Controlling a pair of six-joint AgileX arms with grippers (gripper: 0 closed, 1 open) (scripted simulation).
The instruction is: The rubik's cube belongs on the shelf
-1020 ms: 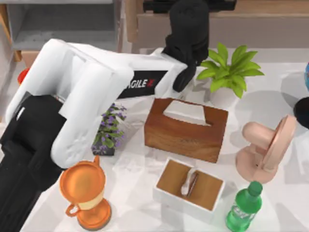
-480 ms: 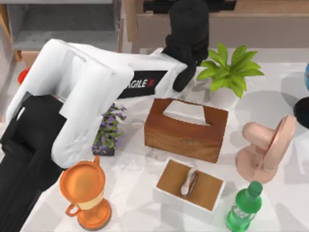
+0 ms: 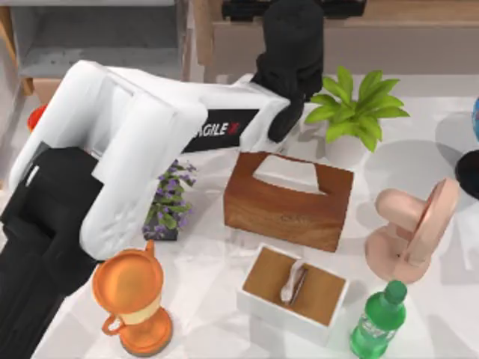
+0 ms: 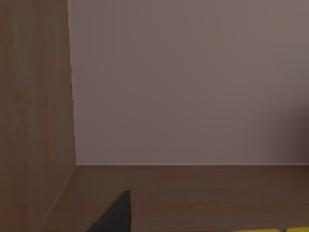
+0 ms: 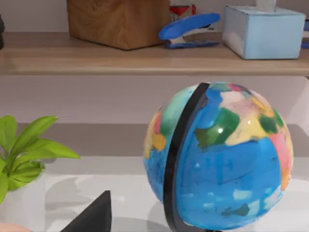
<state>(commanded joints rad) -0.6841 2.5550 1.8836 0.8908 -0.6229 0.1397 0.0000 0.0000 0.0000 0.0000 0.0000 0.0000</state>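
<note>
From above, near the front of the surface (image 3: 217, 299) stand one orange trophy (image 3: 133, 299), one green bottle (image 3: 378, 320) and two tissue boxes. Farther back, the left arm (image 3: 135, 142) reaches to the shelf (image 3: 389, 37) — its hand hidden there, grip impossible to tell. The left wrist view shows the shelf's board, and a yellow sliver of the rubik's cube (image 4: 270, 230) at the frame edge, its orientation unreadable. The right wrist view shows one globe (image 5: 219, 157).

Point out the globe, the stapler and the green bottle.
globe (image 5: 227, 159), right wrist view, on the blue front of the sphere.
stapler (image 5: 189, 26), right wrist view, on its blue top arm.
green bottle (image 3: 376, 323), top view, on the bottle's body.
</note>
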